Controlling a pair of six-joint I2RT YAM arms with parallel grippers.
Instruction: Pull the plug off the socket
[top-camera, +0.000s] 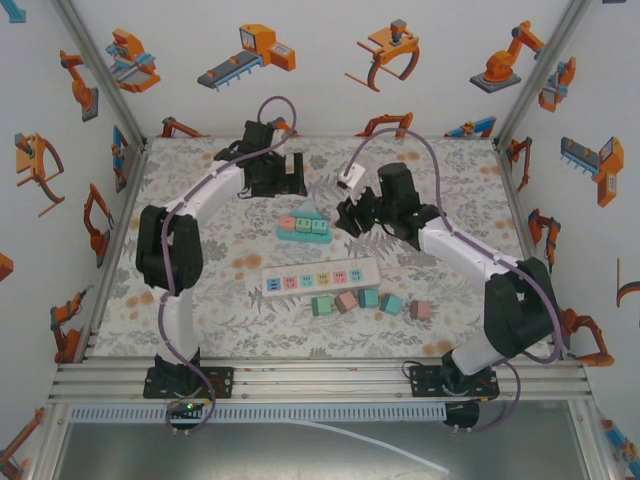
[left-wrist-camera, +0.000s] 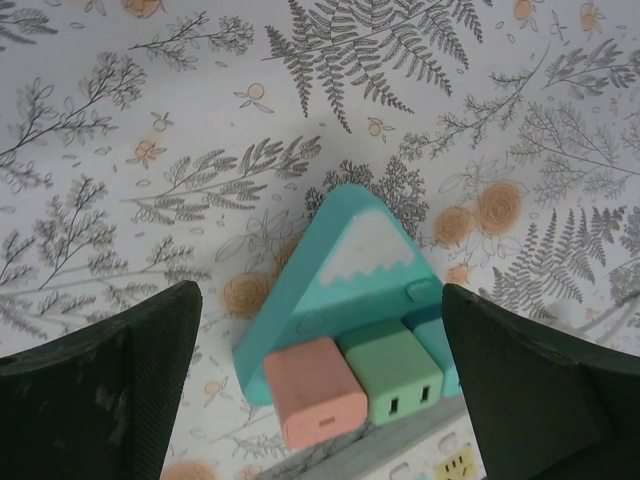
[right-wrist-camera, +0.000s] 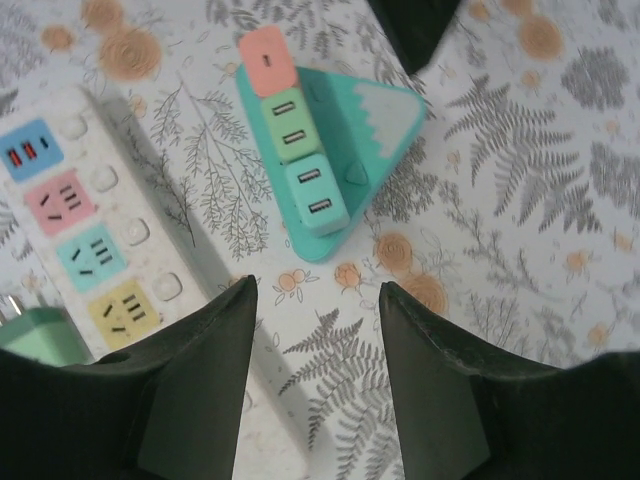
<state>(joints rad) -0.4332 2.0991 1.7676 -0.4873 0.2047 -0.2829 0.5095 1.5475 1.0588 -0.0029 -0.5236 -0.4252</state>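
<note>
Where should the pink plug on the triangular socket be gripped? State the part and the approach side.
Probably best to grip the pink plug by its two free side faces, across the row, coming from above. It stands upright at the row's end on the flat-lying triangular socket, and the green plug abuts another face.

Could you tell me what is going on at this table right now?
Two robot arms are set on pulling plugs from a socket. The teal mountain-shaped socket has three in a row along one edge: a pink plug, a green plug and a blue plug. The right tool hovers open beside it, and the left tool, wide open, faces it from the far side; neither holds anything. Five loose plugs lie in front of the white power strip.
</note>
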